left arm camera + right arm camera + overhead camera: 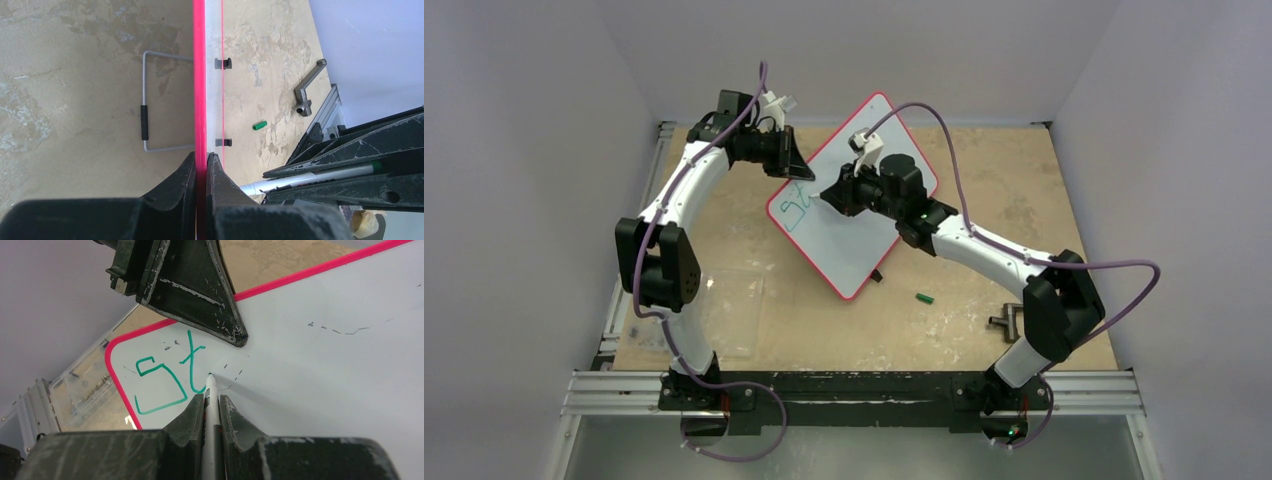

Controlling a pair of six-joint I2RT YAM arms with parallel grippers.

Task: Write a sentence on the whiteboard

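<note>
Right arm (pixel 984 250) is holding a marker (pixel 210 395) to the whiteboard (pixel 849 250) while the left arm (pixel 689 180) is gripping its edge.
A green cap (pixel 924 297) and a grey metal crank (pixel 1006 320) are lying on the worktop (pixel 994 190) near the right arm, and a clear sheet (pixel 724 305) by the left. The red-rimmed whiteboard is sitting tilted mid-worktop, and its sentence (pixel 190 365) is reading just "St" in green. Left jaws are pinching the rim; right jaws are clamping the marker, its tip beside the "t".
</note>
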